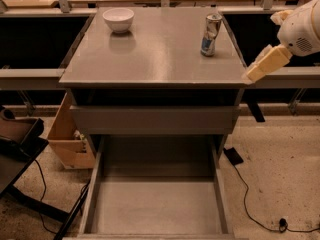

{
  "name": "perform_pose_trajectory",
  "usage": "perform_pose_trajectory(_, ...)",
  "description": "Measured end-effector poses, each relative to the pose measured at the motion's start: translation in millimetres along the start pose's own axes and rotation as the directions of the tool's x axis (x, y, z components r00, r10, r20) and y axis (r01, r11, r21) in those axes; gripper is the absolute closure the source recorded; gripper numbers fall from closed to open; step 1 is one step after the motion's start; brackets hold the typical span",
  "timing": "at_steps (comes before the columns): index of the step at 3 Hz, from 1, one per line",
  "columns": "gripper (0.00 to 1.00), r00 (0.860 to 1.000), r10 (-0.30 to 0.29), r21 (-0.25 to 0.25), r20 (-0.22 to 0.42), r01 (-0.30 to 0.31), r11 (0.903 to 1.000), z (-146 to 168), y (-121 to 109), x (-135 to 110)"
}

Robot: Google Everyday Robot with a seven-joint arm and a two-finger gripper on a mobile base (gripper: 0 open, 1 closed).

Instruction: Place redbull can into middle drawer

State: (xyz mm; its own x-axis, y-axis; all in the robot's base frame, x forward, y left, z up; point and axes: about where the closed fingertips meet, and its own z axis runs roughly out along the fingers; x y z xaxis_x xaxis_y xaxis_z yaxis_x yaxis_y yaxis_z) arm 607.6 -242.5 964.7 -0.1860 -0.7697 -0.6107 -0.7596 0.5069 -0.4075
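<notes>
The redbull can (211, 34) stands upright on the grey cabinet top (150, 54), near its back right corner. The middle drawer (157, 206) is pulled open below, and its flat grey floor is bare. My gripper (259, 68), cream-coloured on a white arm (300, 29), hangs in the air just off the cabinet top's right edge. It is to the right of the can and nearer the front, and it does not touch the can.
A white bowl (118, 19) sits at the back left of the cabinet top. A closed drawer front (152, 119) lies above the open drawer. A cardboard box (70, 139) and a dark chair (20, 139) stand at the left. Cables (250, 204) lie on the floor at the right.
</notes>
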Motion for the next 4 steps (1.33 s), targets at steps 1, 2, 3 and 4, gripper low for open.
perform_pose_trajectory(1, 0.00, 0.973, 0.122, 0.047, 0.198, -0.134, 0.9899, 37.2, -35.2, -0.7)
perform_pose_trajectory(2, 0.00, 0.919, 0.180, 0.060, 0.351, -0.214, 0.9750, 73.1, -68.4, -6.5)
perform_pose_trajectory(3, 0.00, 0.913, 0.186, 0.055, 0.364, -0.221, 0.9738, 78.8, -69.5, -9.4)
perform_pose_trajectory(4, 0.00, 0.873, 0.218, 0.030, 0.435, -0.256, 0.9662, 109.4, -76.0, -24.9)
